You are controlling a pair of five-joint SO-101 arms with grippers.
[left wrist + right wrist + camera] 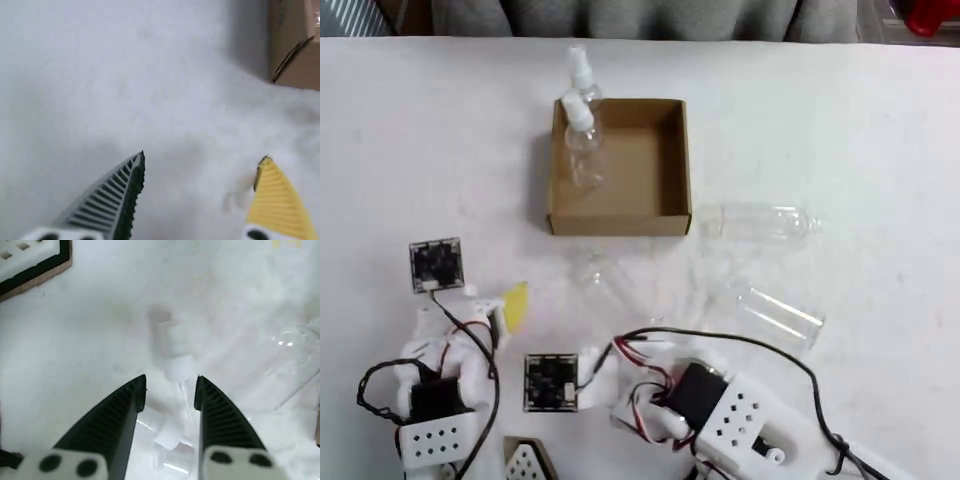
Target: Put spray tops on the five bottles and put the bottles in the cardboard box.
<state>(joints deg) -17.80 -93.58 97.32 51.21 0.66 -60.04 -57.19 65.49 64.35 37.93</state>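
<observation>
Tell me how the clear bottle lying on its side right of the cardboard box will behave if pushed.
The bottle lies on its round side on the table, so a nudge would likely roll it. It looks empty, so it is probably light and skids easily. Its smooth clear wall may slip when gripped.

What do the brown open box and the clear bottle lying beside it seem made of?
The brown open box looks matte cardboard: dull surface, folded walls. The clear bottle lying beside it seems glossy plastic, possibly glass: see-through, bright glints.
</observation>
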